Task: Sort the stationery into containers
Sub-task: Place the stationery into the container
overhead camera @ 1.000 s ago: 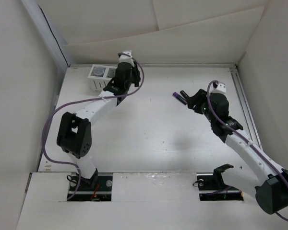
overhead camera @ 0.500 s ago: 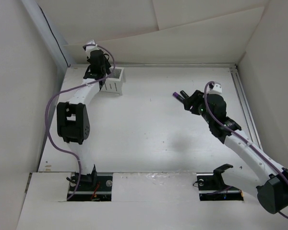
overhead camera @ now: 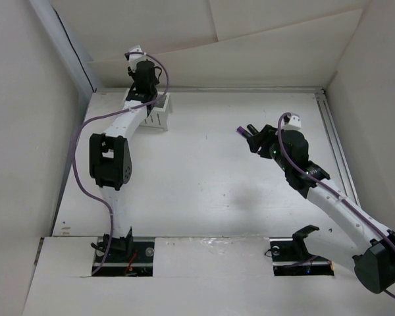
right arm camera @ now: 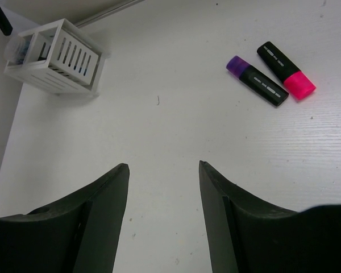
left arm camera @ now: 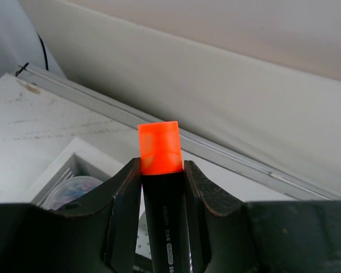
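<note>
Gripping an orange-capped black highlighter (left arm camera: 159, 149) over the white organiser (right arm camera: 57, 57) at the table's (right arm camera: 176, 119) far-left corner, left claw (left arm camera: 162, 170) clamped tight; right claw (right arm camera: 162, 170) spread wide, purple-capped highlighter (right arm camera: 257, 81) and pink-capped highlighter (right arm camera: 286, 70) lying just beside each other ahead.

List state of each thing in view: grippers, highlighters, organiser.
left gripper: shut on the orange highlighter, raised over the organiser
orange highlighter: capped, held, cap end sticking out
right gripper: open, empty
purple highlighter: capped, lying flat on the table
pink highlighter: capped, lying flat beside the purple one
organiser: upright on the table
roll: inside one organiser compartment
</note>
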